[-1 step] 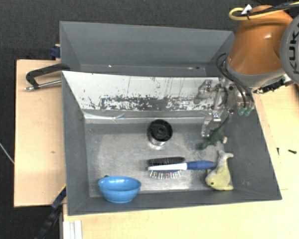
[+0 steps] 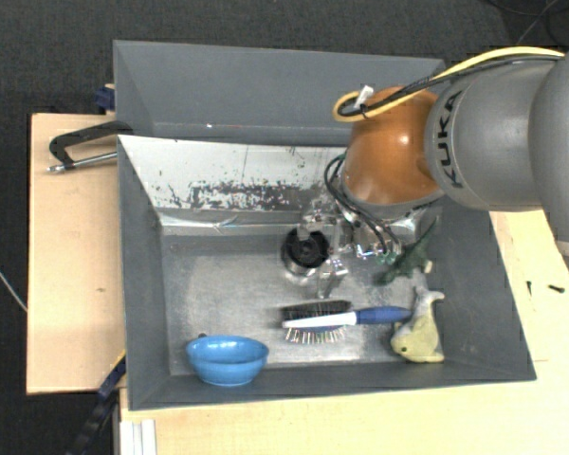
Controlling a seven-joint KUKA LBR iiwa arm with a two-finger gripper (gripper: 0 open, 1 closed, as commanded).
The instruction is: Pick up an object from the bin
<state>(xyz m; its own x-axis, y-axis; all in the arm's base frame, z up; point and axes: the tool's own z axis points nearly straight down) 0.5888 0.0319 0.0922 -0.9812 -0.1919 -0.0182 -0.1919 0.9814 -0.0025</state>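
Note:
My gripper (image 2: 335, 249) hangs low over the middle of the bin, towards the back. A black round thing (image 2: 303, 249) sits right against its left side; whether it is held I cannot tell. Just in front of the gripper lies a hairbrush (image 2: 330, 320) with black bristles and a blue handle, pointing right. A dark green thing (image 2: 405, 259) lies partly hidden under the wrist, to the gripper's right.
A blue bowl (image 2: 228, 359) stands in the front left corner. A pale yellow plush toy (image 2: 420, 334) lies at the front right, next to the brush handle. The arm with its orange cover hides the bin's back right part.

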